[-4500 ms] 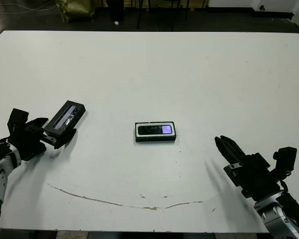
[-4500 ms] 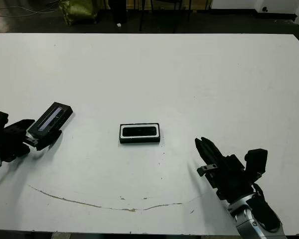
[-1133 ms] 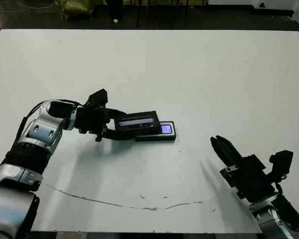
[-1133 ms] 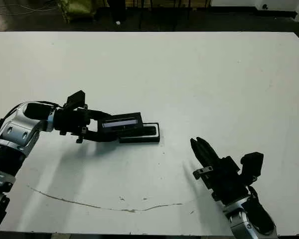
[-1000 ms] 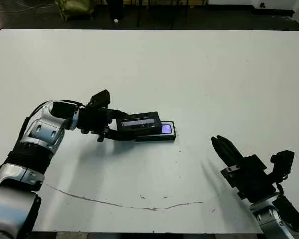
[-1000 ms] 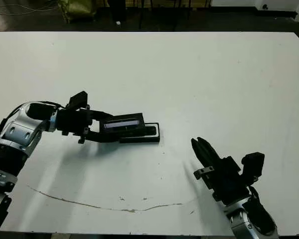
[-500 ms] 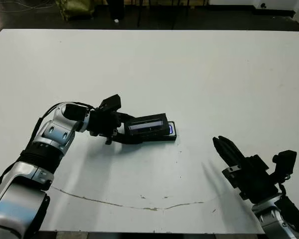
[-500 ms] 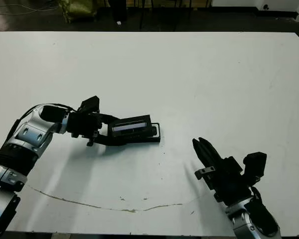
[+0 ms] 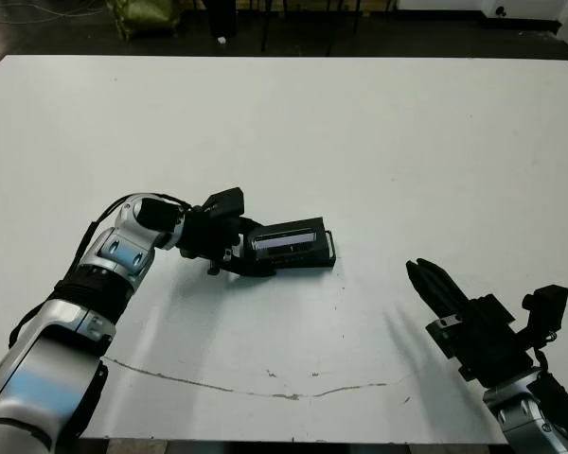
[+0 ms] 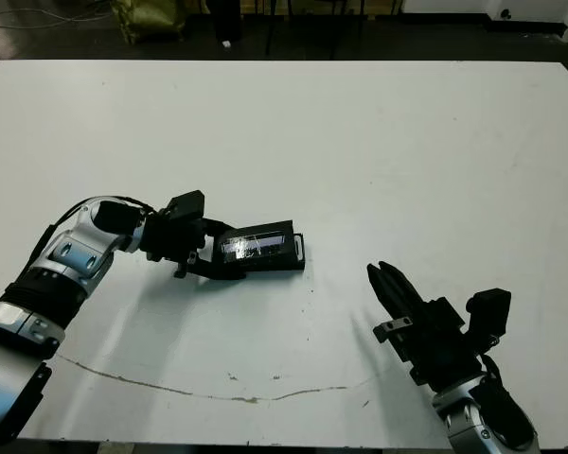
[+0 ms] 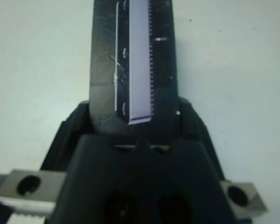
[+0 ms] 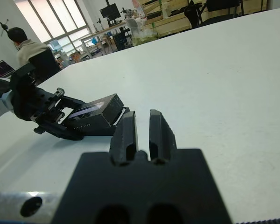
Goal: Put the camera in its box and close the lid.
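Right wrist view. The right gripper [image 12: 142, 133] rises over the white table [image 12: 214, 70], its two black fingers [image 12: 125, 135] parallel with only a narrow slit between them. Just beyond the fingertips, the lid [image 12: 91, 115] is clamped by the left gripper [image 12: 65, 121] and tilted over the box [image 12: 119, 122]. Beyond the table's far edge sits a person [image 12: 30, 51].

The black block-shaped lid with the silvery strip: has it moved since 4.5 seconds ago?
Yes. The black block-shaped lid with the silvery strip, held by the left claw, went rightward from the table's left side onto the white-lined black box.
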`<state>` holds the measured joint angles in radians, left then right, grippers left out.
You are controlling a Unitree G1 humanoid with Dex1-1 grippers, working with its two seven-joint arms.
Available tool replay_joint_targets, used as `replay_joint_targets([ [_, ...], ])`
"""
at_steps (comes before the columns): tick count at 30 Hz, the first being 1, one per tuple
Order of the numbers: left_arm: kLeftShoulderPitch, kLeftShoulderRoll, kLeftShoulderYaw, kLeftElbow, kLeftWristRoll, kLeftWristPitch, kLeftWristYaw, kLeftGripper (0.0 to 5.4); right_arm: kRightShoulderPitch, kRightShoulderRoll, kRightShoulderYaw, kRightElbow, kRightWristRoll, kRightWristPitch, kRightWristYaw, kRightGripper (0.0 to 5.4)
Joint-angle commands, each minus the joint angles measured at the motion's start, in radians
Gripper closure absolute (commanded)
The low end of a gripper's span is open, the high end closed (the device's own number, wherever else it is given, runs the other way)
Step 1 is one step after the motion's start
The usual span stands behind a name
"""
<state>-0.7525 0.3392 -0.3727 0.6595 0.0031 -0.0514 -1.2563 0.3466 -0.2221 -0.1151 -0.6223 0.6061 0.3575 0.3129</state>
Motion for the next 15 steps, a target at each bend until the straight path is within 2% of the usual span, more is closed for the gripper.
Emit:
replay_joint_targets([
  [1, -0.015, 0.001, -0.015, 0.036, 0.042, 0.006, 0.012, 2.98, 0.015, -0.013, -0.007, 0.005, -0.004, 0.020, -0.009, 5.40],
  [6, -0.056, 0.000, -0.018, 0.066, 0.052, 0.005, -0.004, 2.98, 0.011, -0.022, -0.006, -0.002, -0.007, 0.036, -0.016, 5.40],
  [11, -0.086, -0.006, -0.020, 0.104, 0.058, -0.009, -0.025, 2.98, 0.003, -0.003, 0.000, 0.051, -0.007, -0.019, 0.027, 5.40],
  [15, -0.106, -0.013, -0.027, 0.123, 0.073, -0.038, -0.036, 2.98, 0.011, -0.015, 0.001, 0.021, -0.014, 0.009, 0.001, 5.40],
])
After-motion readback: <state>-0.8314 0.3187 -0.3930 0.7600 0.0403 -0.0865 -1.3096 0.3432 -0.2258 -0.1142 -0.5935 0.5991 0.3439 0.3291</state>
